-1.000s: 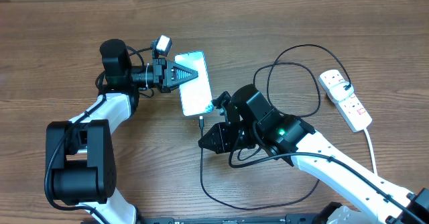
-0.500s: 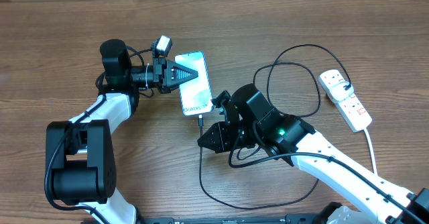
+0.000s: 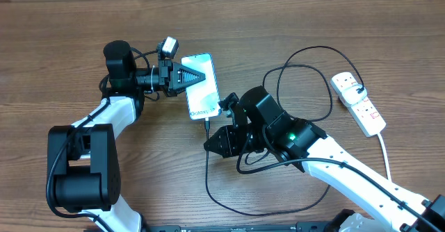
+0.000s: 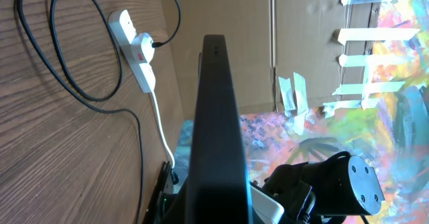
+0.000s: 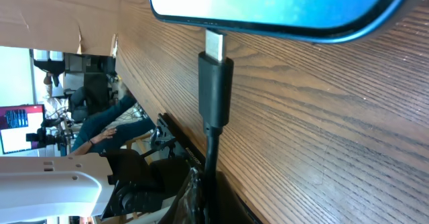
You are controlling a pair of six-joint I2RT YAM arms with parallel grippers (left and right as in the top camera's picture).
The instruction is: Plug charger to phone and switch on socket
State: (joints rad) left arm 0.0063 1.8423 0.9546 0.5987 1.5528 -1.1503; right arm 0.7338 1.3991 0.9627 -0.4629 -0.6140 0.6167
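The phone (image 3: 202, 87) is held above the wood table with its screen up and the "Galaxy" text at its near end. My left gripper (image 3: 192, 74) is shut on the phone's far end; in the left wrist view the phone (image 4: 214, 123) shows edge-on as a black bar. My right gripper (image 3: 217, 142) is shut on the charger cable just behind its black connector (image 3: 207, 126). In the right wrist view the connector (image 5: 214, 83) points at the phone's bottom edge (image 5: 281, 9), and its metal tip touches the port area. The socket (image 3: 358, 103) lies at the right.
The black charger cable loops (image 3: 306, 79) across the table between my right arm and the socket, and another loop (image 3: 264, 208) runs near the front edge. The socket (image 4: 134, 46) and cable loops (image 4: 60, 56) also show in the left wrist view. A white cord (image 3: 386, 159) leaves the socket toward the front.
My right gripper has crept toward the phone with the connector, so the tip now meets the phone's bottom edge. The left gripper and phone have stayed almost still.
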